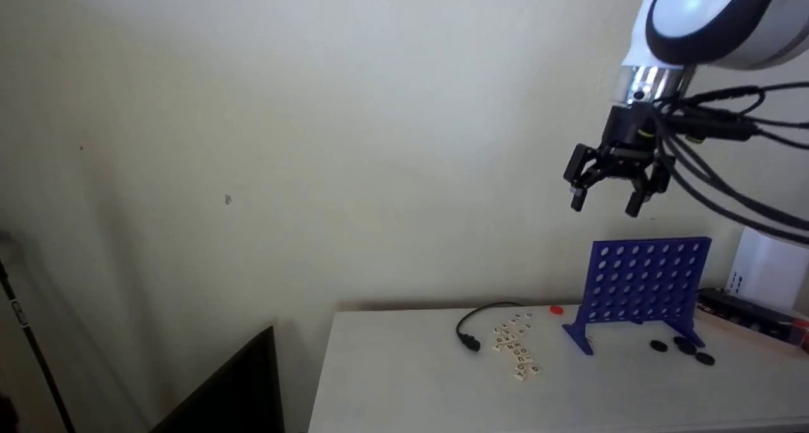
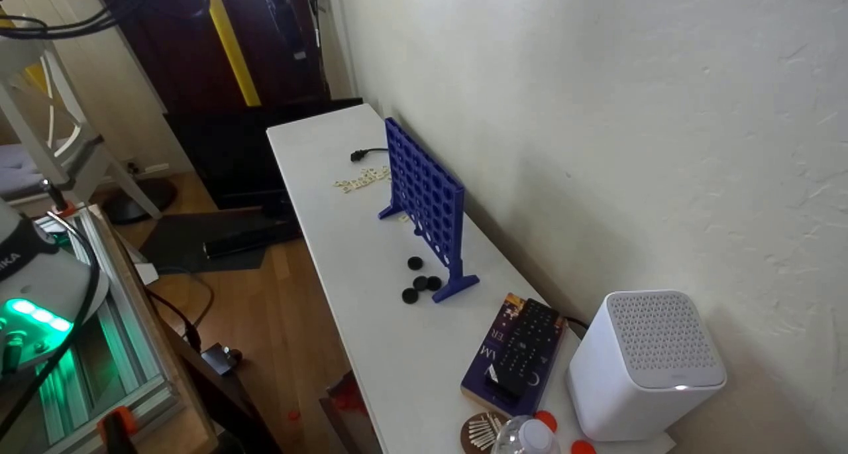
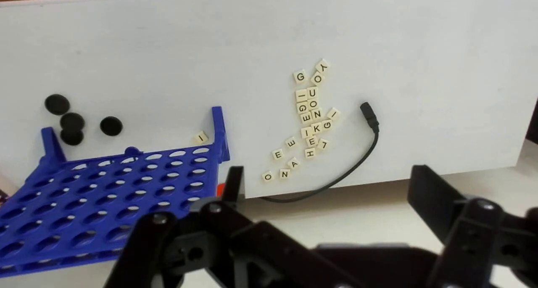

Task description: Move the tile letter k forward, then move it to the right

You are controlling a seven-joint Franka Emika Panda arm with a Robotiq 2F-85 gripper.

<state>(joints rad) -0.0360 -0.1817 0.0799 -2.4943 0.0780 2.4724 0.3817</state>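
Note:
The cream letter tile K (image 3: 317, 128) lies face up in the wrist view, within a loose cluster of letter tiles on the white table (image 3: 399, 48). An I tile (image 3: 307, 132) is against its left side and a G tile (image 3: 327, 125) against its right. An N tile (image 3: 317, 114) is just above it and an E tile (image 3: 311, 141) just below. In an exterior view the tile cluster (image 1: 515, 344) shows, but its letters are too small to read surely. My gripper (image 1: 605, 204) is open and empty, high above the table; its spread fingers also show in the wrist view (image 3: 328, 170).
A blue upright game grid (image 1: 644, 281) stands beside the tiles, with black discs (image 2: 415, 263) near it. A black cable (image 3: 357, 164) curves past the tiles along the wall. A book (image 2: 487, 368) with a remote (image 2: 527, 344) and a white speaker box (image 2: 642, 368) stand farther along the table.

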